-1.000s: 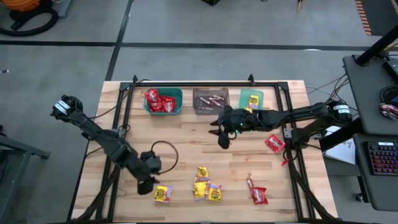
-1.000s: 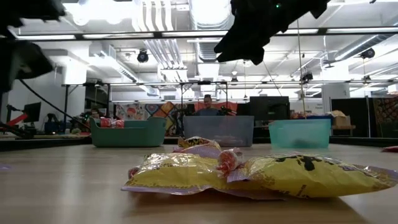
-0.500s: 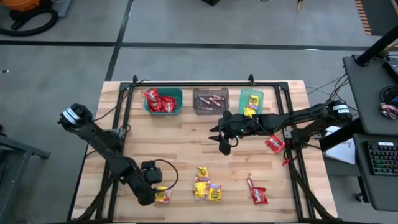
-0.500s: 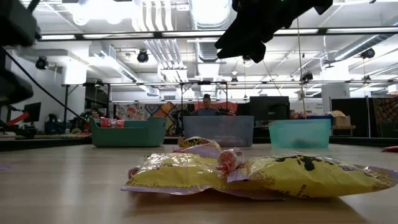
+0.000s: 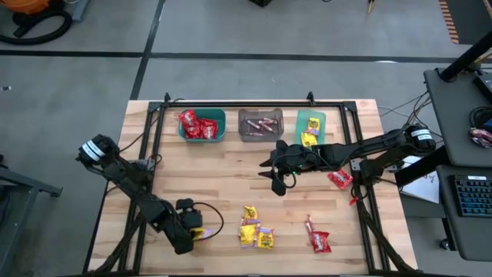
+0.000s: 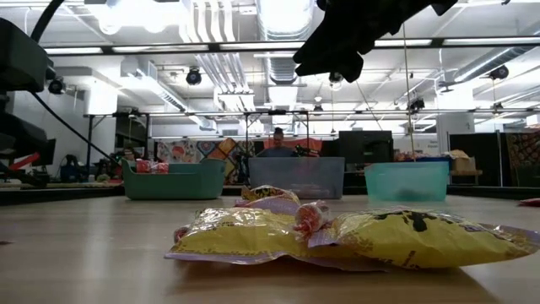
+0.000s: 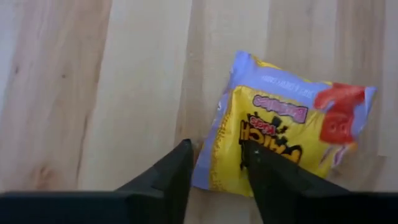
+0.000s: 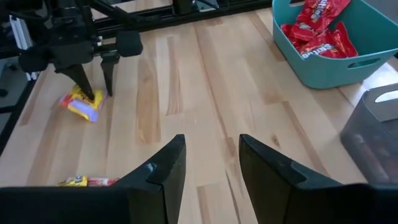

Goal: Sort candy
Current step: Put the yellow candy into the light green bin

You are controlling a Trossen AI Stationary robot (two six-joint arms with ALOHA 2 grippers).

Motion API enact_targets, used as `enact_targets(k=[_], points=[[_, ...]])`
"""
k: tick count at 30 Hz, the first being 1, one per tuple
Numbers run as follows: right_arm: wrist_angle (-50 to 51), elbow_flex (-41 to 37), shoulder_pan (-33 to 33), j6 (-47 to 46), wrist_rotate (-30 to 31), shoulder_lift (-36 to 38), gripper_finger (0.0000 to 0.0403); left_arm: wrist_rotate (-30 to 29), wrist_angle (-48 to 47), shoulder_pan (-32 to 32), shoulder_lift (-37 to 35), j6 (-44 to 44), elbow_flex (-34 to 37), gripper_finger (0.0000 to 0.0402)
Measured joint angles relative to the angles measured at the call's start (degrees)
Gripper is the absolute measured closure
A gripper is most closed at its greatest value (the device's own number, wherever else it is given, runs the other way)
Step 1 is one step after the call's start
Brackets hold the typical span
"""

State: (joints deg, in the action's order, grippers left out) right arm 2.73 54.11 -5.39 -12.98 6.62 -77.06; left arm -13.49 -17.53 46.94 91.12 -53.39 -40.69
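Left pincer [image 7: 214,163] is down at the table [image 5: 223,173], fingers parted and empty, straddling the near edge of a lone yellow packet [image 7: 283,140] whose long axis runs roughly crosswise to the fingers, most of it lying just ahead of the tips. Right pincer [image 5: 277,178] hangs released over mid-table, well apart from this packet, so the left arm is clearly nearer.
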Motion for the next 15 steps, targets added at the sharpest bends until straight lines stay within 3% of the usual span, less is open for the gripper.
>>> enact_targets(k=[7, 11, 15], points=[[0.0, -0.3, 0.0, 0.1, 0.0, 0.0, 0.0268, -0.2, -2.9, -0.1, -0.9, 0.6, 0.1, 0.0389], [0.0, -1.0, 0.0, 0.1, 0.0, 0.0, 0.0273, -2.5, -4.4, 0.0, -1.6, 0.3, 0.1, 0.0395], [0.0, -1.2, 0.0, 0.1, 0.9, 0.0, 0.0275, -9.2, -9.4, -1.3, -4.4, 0.1, 0.3, 0.04]])
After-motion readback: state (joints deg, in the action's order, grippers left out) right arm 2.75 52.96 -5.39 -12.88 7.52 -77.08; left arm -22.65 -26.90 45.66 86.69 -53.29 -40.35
